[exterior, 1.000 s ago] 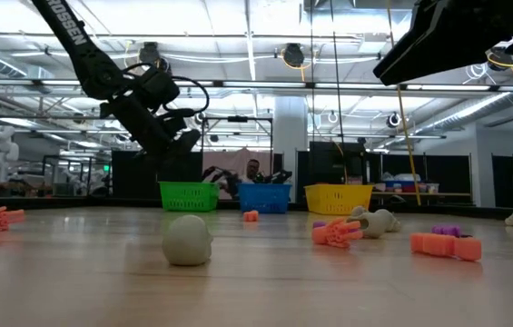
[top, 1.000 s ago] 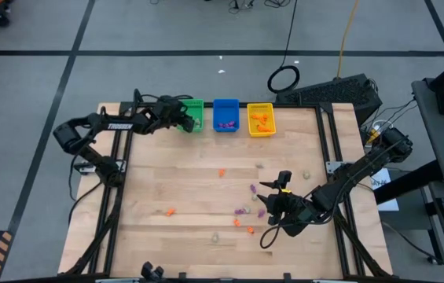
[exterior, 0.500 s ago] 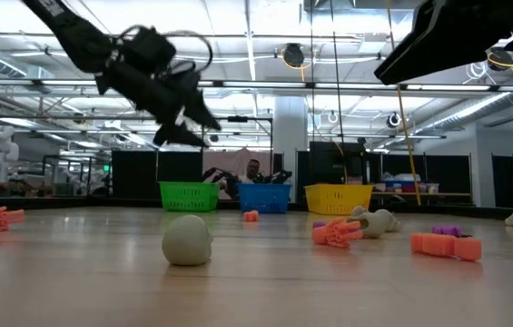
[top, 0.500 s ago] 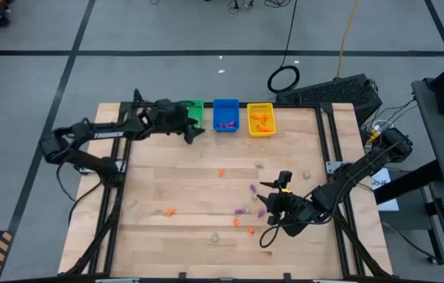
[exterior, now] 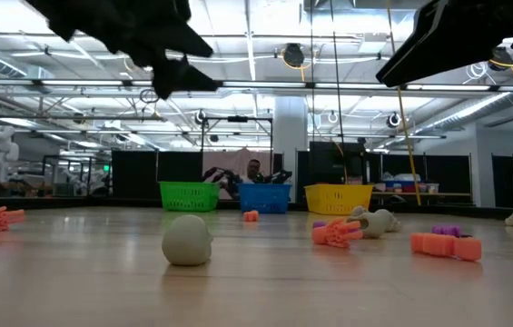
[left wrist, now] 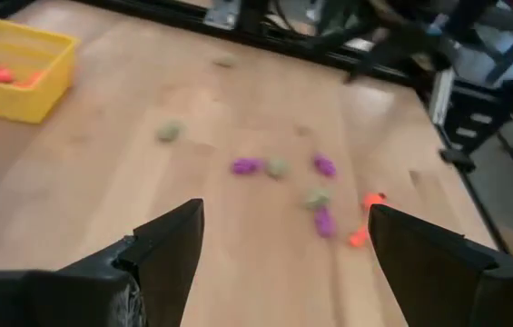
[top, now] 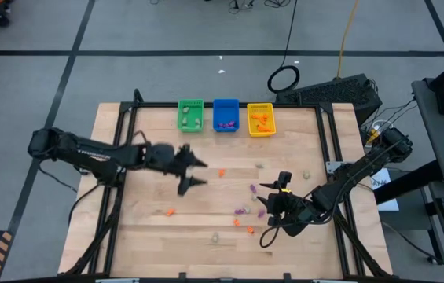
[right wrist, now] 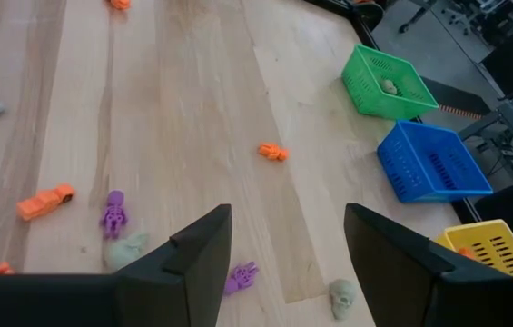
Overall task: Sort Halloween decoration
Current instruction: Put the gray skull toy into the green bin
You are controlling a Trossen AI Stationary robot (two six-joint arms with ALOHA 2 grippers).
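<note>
Leaving the green bin (top: 190, 115), left pincer (top: 193, 173) hangs open, empty; swinging fast, it stays well above the trinkets (top: 222, 172).

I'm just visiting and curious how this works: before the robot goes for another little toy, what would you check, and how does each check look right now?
1. Left gripper open and empty: ok.
2. Right gripper open and empty: ok.
3. Trinkets left on the table, like the orange one by the left gripper: ok.
4. Green bin, blue bin and yellow bin upright at the far edge: ok.
5. Arms well apart: ok.
</note>
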